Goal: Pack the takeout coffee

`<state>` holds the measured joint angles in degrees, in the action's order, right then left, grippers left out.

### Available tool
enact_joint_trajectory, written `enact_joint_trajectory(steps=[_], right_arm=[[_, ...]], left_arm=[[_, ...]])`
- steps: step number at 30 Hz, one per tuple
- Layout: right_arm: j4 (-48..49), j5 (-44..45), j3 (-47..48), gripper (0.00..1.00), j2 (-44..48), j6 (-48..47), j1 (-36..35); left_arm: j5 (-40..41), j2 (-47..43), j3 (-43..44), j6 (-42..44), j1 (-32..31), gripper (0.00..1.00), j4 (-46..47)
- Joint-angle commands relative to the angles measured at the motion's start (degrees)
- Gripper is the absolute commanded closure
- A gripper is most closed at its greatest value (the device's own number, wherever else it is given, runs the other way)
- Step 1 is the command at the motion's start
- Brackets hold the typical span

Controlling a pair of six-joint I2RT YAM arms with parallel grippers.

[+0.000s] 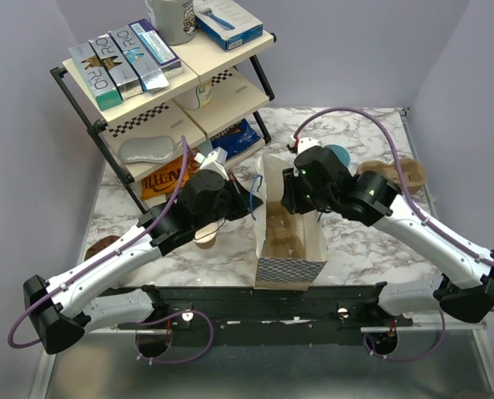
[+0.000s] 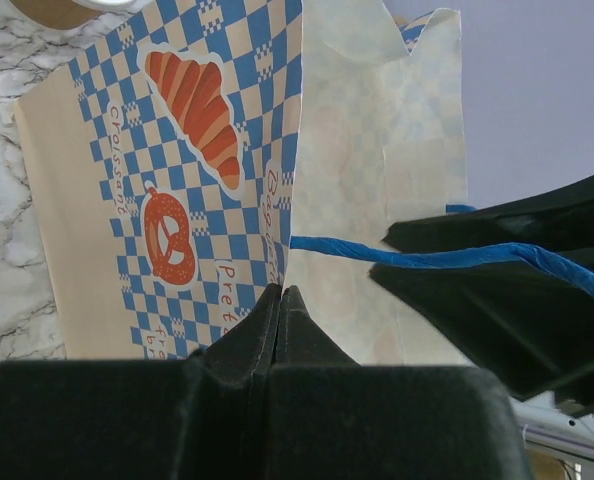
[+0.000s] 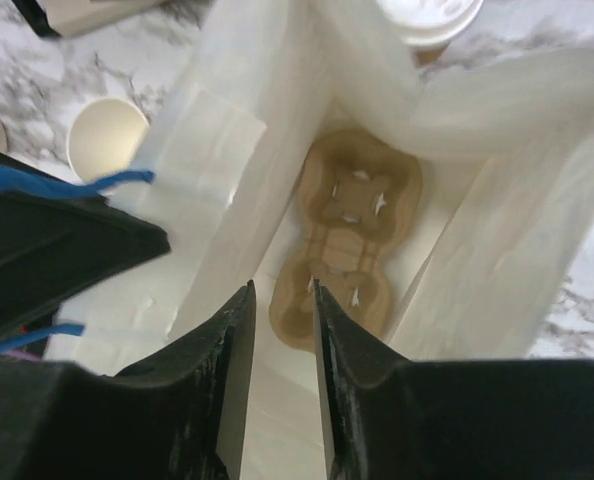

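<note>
Top external view, left to right: left gripper, fingers pressed together against the left wall of the open paper bag, near its blue handle; lidless cup beside that arm; cup carrier on the bag floor; takeout coffee on the table just beyond the bag's far end; right gripper, fingers narrowly parted and empty, over the bag mouth

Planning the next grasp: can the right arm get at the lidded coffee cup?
Probably yes. The right gripper hangs empty over the open bag; the lidded coffee cup stands just past the bag's far wall, lid uncovered. It must clear that wall.
</note>
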<state>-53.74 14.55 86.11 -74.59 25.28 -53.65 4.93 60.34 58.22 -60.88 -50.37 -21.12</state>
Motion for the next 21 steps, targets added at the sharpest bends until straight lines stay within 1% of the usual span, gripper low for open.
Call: enact_joint_trajectory(steps=[1,3,7,10,12,13,14,18,20,21], right_arm=[[-1.3,-10.8,-5.5,0.65,0.7,-1.1,0.0],[-0.4,-13.7,-8.1,0.66,0.9,-2.8,-0.8],[-3.7,-10.9,-11.0,0.67,-0.6,-3.3,-2.4],[-5.2,-8.0,-12.3,0.68,-1.3,-2.9,-5.0],[-6.9,-7.1,-12.8,0.68,-0.9,-1.9,-5.4],[-7.3,-7.2,-13.5,0.72,-0.6,-1.2,-5.4],[-7.5,-7.5,-13.9,0.73,0.0,-0.9,-5.4],[-7.7,-13.2,-15.7,0.73,-2.7,2.5,-5.4],[-7.0,-12.2,-16.7,0.76,-4.4,5.1,-5.4],[-6.8,-9.8,-16.6,0.77,-5.6,5.8,-5.5]], left_arm=[[2.8,-1.4,-1.1,-2.3,0.1,1.00,-0.4],[3.4,-1.4,-1.3,-2.9,0.1,1.00,-0.6],[4.9,-2.0,-2.1,-4.7,0.1,1.00,-0.1],[6.8,-2.2,-1.9,-5.4,0.1,1.00,-0.8],[7.5,-2.0,-1.9,-5.0,0.1,1.00,-1.6],[7.6,-2.0,-1.7,-4.9,0.1,1.00,-2.3],[7.6,-1.6,-1.6,-4.7,0.1,1.00,-3.0],[7.3,-1.1,-1.7,-4.4,0.1,1.00,-2.7],[7.5,-1.4,-2.1,-4.6,0.1,1.00,-2.3],[7.5,-1.7,-2.3,-5.0,0.1,1.00,-2.1]])
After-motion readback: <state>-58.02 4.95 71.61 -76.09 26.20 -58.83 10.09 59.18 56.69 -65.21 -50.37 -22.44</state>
